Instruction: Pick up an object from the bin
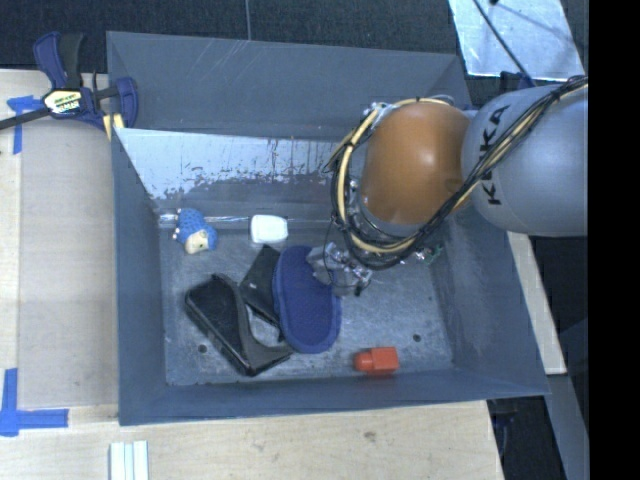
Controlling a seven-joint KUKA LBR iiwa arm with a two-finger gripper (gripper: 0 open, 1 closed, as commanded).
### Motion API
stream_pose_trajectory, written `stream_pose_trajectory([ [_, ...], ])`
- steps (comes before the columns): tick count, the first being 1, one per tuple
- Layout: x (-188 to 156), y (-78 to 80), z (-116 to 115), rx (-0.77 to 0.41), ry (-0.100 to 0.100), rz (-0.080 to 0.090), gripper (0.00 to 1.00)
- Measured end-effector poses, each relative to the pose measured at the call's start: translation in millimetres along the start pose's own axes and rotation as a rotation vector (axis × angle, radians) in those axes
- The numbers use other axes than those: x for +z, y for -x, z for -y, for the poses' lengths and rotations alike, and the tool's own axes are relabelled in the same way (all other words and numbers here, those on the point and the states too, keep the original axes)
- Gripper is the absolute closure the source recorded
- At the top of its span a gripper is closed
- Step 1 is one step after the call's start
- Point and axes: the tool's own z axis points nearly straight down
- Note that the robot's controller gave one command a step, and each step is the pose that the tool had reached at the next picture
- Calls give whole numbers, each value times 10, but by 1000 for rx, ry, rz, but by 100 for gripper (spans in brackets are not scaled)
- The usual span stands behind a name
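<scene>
Camera view: the gripper hangs low in the grey metal bin, under the arm's round orange cover, right at the top right edge of a dark blue oval soft pad nr the middle of the floor; can't tell if it's spread wide or pinched together. Two flat black bits lie left of the pad, touching it. A small white block & a little blue-and-yellow toy sit by the back wall, a small red block at the front.

Pad overlaps the cases, left of block
</scene>
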Motion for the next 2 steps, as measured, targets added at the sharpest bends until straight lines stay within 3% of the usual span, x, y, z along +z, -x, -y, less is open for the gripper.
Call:
stream_pose_trajectory([
  [1, -1574, -261, -206, 27, -1, 1, 100],
  [2, -761, -83, -36, 204, 8, -8, 100],
])
